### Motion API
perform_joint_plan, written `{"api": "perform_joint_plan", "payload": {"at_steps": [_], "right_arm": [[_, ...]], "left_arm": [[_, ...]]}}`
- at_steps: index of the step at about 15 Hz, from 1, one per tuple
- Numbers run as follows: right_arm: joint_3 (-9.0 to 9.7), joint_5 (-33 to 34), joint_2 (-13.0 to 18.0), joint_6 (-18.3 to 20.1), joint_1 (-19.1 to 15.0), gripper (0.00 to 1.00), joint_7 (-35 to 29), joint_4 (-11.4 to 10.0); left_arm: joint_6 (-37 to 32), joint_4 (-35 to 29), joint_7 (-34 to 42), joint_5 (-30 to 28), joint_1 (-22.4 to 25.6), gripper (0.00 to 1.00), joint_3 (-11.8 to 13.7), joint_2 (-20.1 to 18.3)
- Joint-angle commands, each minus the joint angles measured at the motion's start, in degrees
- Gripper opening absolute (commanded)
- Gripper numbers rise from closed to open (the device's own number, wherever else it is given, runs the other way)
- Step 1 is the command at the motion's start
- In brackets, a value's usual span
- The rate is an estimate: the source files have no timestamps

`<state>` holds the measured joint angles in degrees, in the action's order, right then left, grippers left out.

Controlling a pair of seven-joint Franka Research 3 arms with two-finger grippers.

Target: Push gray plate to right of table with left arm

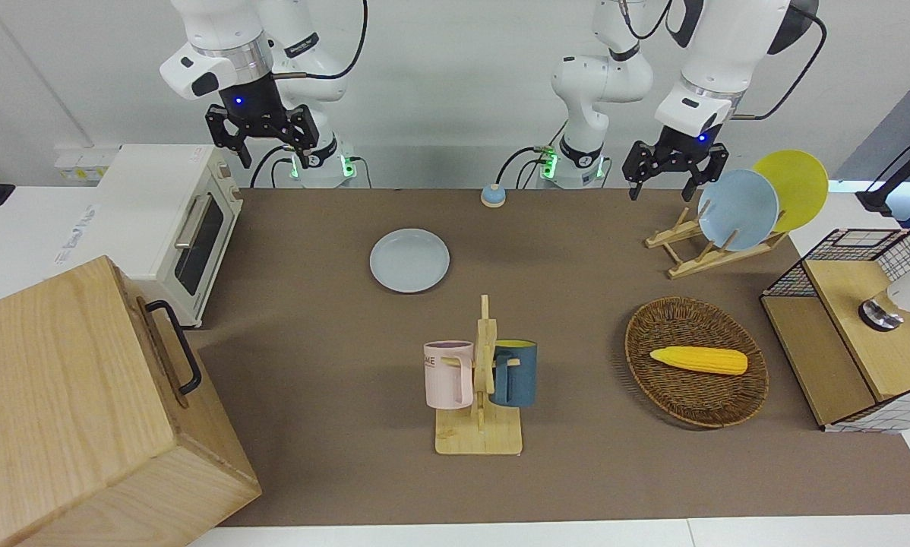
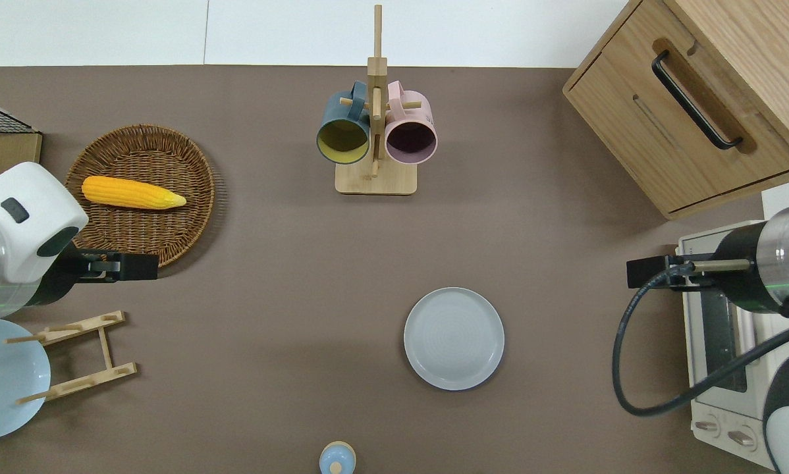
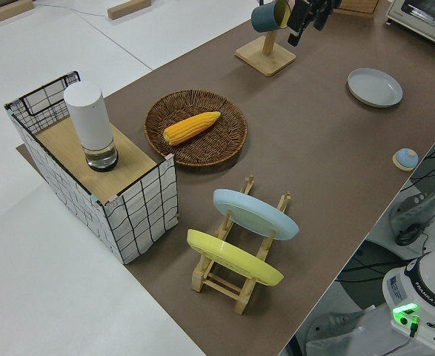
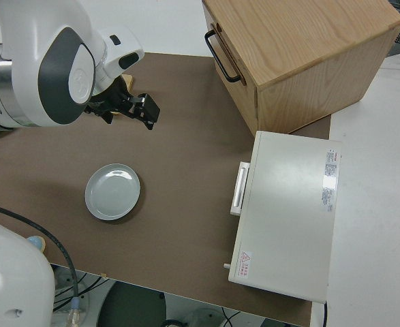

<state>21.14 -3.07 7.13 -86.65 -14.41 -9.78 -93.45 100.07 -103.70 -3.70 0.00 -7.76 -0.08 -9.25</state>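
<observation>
Brown and flat, the worktop [image 1: 333,456] fills the front view, and the gray plate [image 1: 409,260] lies on it by itself, nearer to the robots than the mug stand [image 1: 479,395] with a pink mug [image 1: 447,374] and a dark blue mug [image 1: 516,372]. At the left arm's end are a woven basket [image 1: 683,403] with a corn cob [image 1: 699,360] in it and a plate rack [image 1: 702,247] with a sky-blue plate [image 1: 737,210] and a yellow plate [image 1: 793,188]. The left gripper [image 1: 674,178] hangs in the air with its fingers spread apart, holding nothing. The right arm is parked, and the right gripper [image 1: 261,144] has its fingers apart too. A white oven [image 1: 170,220] and a big wooden box [image 1: 83,410] sit at the right arm's end. From overhead, the gray plate [image 2: 454,338] is well apart from both grippers, and the left gripper [image 2: 114,266] is over the edge of the basket [image 2: 141,227]. A small blue knob [image 2: 337,458] sits near the robots' edge. In the left side view, the plate [image 3: 375,87] lies flat, away from the basket [image 3: 202,152] and the rack. In the right side view, the plate [image 4: 112,191] rests on bare brown worktop, apart from the oven [image 4: 288,218].
</observation>
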Motion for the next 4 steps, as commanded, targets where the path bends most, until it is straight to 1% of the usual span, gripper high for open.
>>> {"api": "perform_joint_plan", "payload": {"at_steps": [1, 4], "right_arm": [[0.84, -1.2, 1.6, 0.0, -1.4, 0.996, -0.6, -1.6], [0.84, -1.2, 1.6, 0.0, -1.4, 0.996, -0.6, -1.6]], "left_arm": [[-0.9, 1.1, 0.4, 0.6, 1.3, 0.99, -0.2, 0.3], [-0.8, 1.2, 0.3, 0.6, 1.3, 0.99, 0.0, 0.3]]}}
